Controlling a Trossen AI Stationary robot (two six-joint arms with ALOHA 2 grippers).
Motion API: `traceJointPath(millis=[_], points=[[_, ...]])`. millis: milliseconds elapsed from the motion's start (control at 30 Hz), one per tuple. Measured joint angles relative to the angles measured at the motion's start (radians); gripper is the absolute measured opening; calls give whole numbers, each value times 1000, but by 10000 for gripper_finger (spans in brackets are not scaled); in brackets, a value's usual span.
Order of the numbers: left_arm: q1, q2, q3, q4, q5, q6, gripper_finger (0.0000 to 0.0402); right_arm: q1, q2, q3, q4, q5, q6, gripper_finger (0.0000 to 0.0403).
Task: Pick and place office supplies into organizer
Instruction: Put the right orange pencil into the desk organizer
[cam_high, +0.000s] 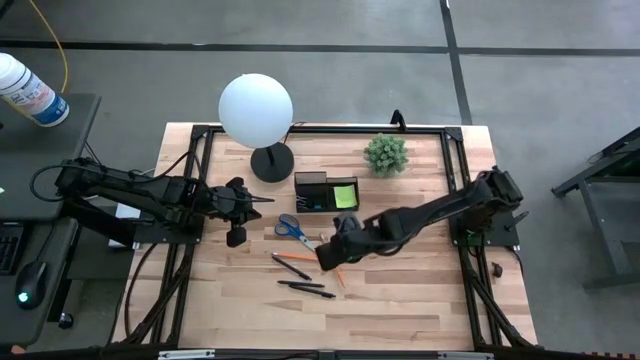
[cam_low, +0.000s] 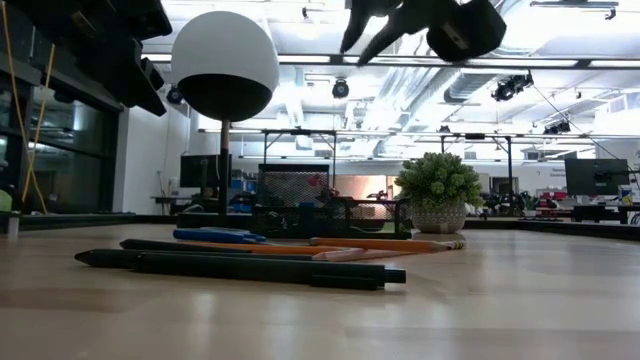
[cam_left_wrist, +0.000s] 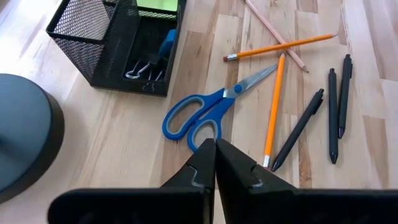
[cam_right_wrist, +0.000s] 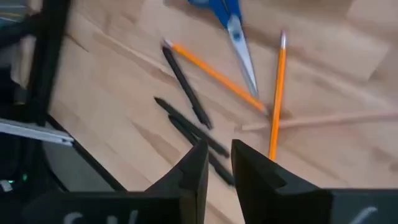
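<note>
Blue-handled scissors (cam_high: 293, 230), orange pencils (cam_high: 295, 258) and black pens (cam_high: 302, 289) lie flat on the wooden table. The black mesh organizer (cam_high: 325, 190) stands behind them, with a lime-green sticky-note pad (cam_high: 345, 193) inside. My right gripper (cam_high: 328, 256) hangs above the pencils and pens, slanting down. Its fingers (cam_right_wrist: 198, 163) are slightly apart with nothing between them. My left gripper (cam_left_wrist: 216, 155) is shut and empty, hovering left of the scissors (cam_left_wrist: 199, 112).
A lamp with a white globe (cam_high: 256, 108) and a round black base (cam_high: 271, 163) stands left of the organizer. A small potted plant (cam_high: 385, 153) stands to its right. Metal clips (cam_left_wrist: 143, 68) lie in one organizer compartment. Bare wood stretches toward the near edge.
</note>
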Motion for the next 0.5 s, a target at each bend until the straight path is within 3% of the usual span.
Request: traceJointPath(millis=[133,200,500], points=[[0,0,0,-1,3,-7,1,-5,89,0,75,-168,19,63],[0,0,0,-1,3,-7,1,-7,127,0,121,-202,19,63],[0,0,0,-2,30,-8,1,-21,180,0,190,-167,-53,68]])
